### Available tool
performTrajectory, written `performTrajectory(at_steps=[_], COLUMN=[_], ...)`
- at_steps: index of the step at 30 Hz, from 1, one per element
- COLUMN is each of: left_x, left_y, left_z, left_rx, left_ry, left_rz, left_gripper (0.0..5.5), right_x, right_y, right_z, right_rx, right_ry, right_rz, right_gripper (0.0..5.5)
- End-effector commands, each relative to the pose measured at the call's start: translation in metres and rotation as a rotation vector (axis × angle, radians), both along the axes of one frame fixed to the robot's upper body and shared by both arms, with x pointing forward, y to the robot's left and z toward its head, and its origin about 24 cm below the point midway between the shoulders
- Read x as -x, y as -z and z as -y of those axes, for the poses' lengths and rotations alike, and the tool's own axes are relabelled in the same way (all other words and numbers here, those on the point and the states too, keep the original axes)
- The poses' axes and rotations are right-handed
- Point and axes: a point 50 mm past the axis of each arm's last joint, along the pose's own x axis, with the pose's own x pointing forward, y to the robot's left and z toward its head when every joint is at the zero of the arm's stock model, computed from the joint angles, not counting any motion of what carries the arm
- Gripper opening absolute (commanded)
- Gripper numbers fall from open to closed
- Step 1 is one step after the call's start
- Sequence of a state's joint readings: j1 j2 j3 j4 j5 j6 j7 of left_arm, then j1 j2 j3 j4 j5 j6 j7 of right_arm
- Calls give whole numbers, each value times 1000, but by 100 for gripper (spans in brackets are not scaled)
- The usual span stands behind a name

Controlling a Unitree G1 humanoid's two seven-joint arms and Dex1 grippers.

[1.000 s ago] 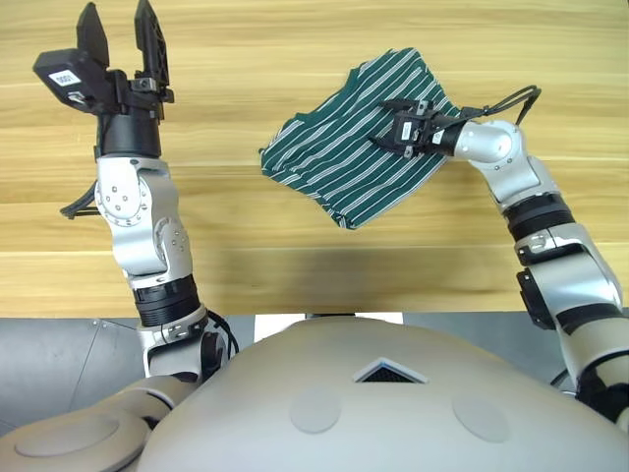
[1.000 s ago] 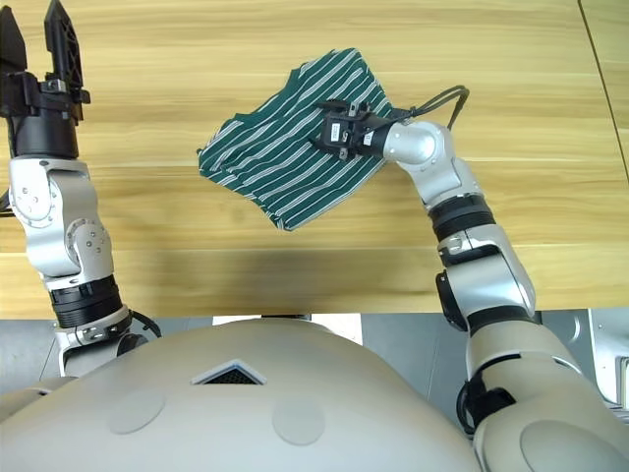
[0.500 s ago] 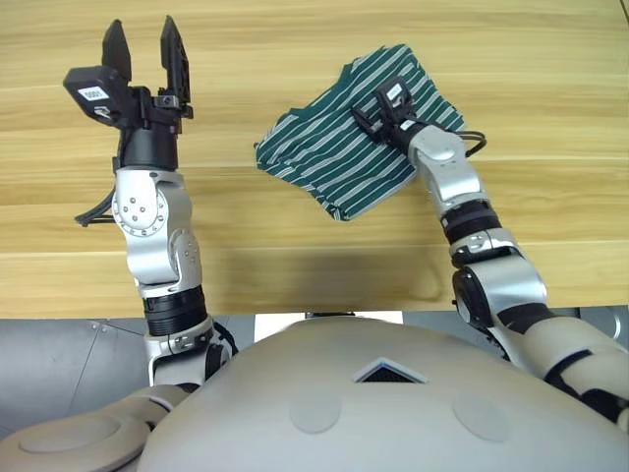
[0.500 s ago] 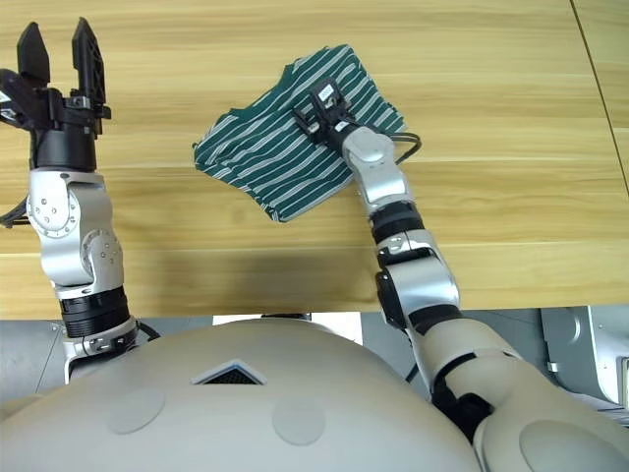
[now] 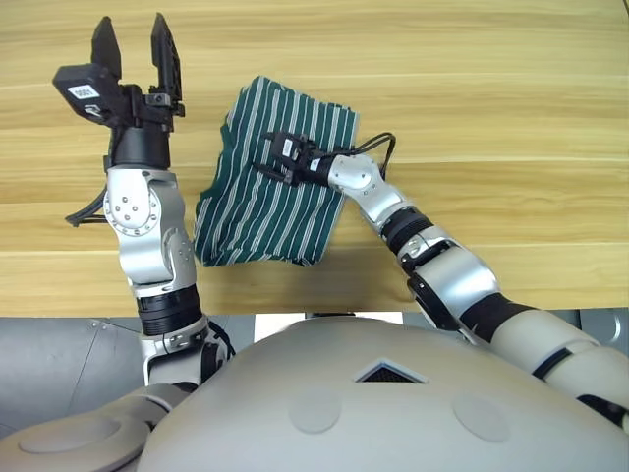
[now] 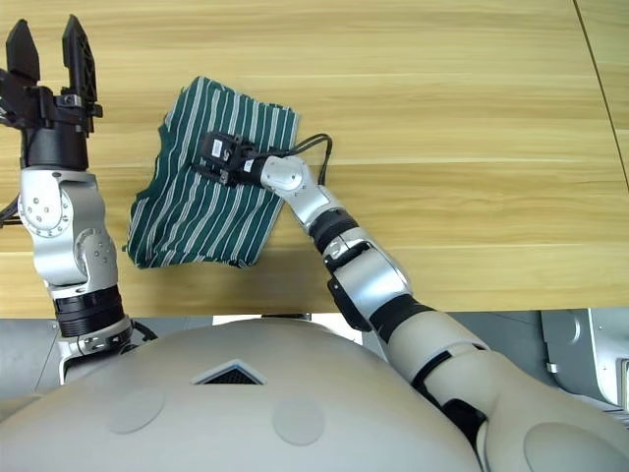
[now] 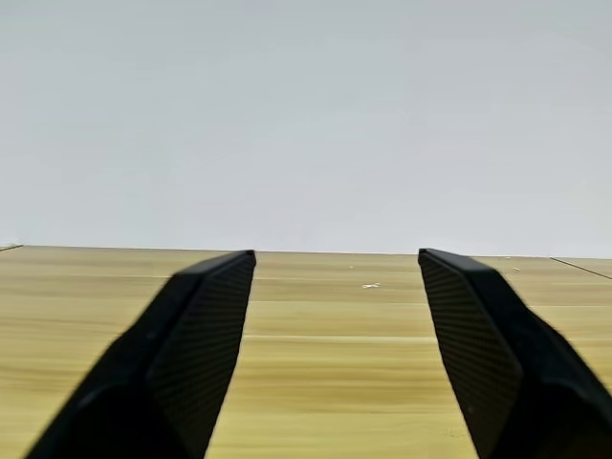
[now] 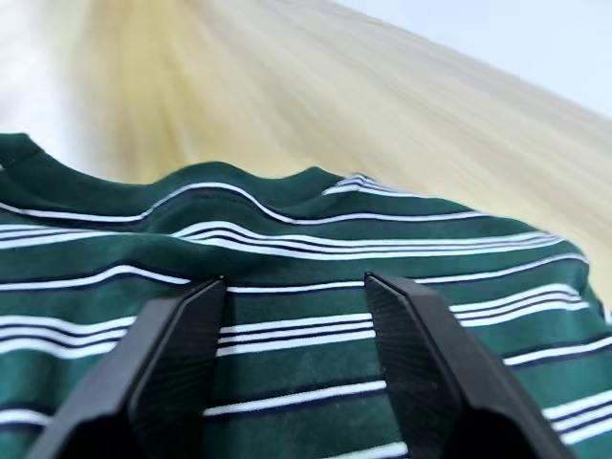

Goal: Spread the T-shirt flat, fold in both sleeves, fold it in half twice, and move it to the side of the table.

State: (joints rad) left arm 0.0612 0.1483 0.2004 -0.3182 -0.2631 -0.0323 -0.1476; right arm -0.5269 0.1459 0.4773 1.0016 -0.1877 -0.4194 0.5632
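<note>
While folded shirt [image 5: 257, 211] lies on table [image 5: 491, 118] left of centre, near corner close to near edge, right gripper [image 5: 275, 163] rests on its far half, fingers apart, flat on cloth. Left gripper [image 5: 136, 49] raised just left of shirt, fingers apart, holding nothing.

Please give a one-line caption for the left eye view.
Right gripper rests on the folded striped T-shirt on the wooden table; left gripper stands raised, open.
</note>
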Motion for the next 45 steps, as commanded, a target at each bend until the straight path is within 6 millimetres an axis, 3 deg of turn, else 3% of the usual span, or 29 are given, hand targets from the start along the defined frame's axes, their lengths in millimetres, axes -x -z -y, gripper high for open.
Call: performTrajectory(at_steps=[1,3,7,12,15,18,21,24,28,35,41,45], left_x=[1,0,-2,0,12,51,91,111,116,115,118,114], left_y=[-5,-6,-4,-7,-10,-2,14,19,14,27,35,27], left_z=[0,0,3,5,9,7,-20,-49,-42,-18,-23,-26], left_rx=[-17,-16,-20,-92,-222,-567,-858,-1062,-1226,-1265,-1342,-1375], left_ry=[-2,1,28,80,168,482,765,909,1055,1165,1262,1266], left_rz=[12,13,1,-12,-24,-132,-420,-708,-769,-692,-762,-767], left_gripper=[304,304,304,304,304,323,363,416,416,416,416,420], right_x=[16,9,-13,-22,-3,23,54,81,90,83,89,92], right_y=[24,21,-12,-71,-92,-83,-65,-63,-60,-53,-52,-55], right_z=[31,45,51,72,100,147,186,203,202,176,158,151], right_rx=[123,140,36,-83,-102,82,232,292,361,381,366,347], right_ry=[-151,-153,-159,-262,-355,-410,-423,-442,-474,-480,-509,-517], right_rz=[-1,32,117,264,247,228,139,65,78,210,227,232], right_gripper=[272,272,272,272,272,272,292,313,313,313,313,378])
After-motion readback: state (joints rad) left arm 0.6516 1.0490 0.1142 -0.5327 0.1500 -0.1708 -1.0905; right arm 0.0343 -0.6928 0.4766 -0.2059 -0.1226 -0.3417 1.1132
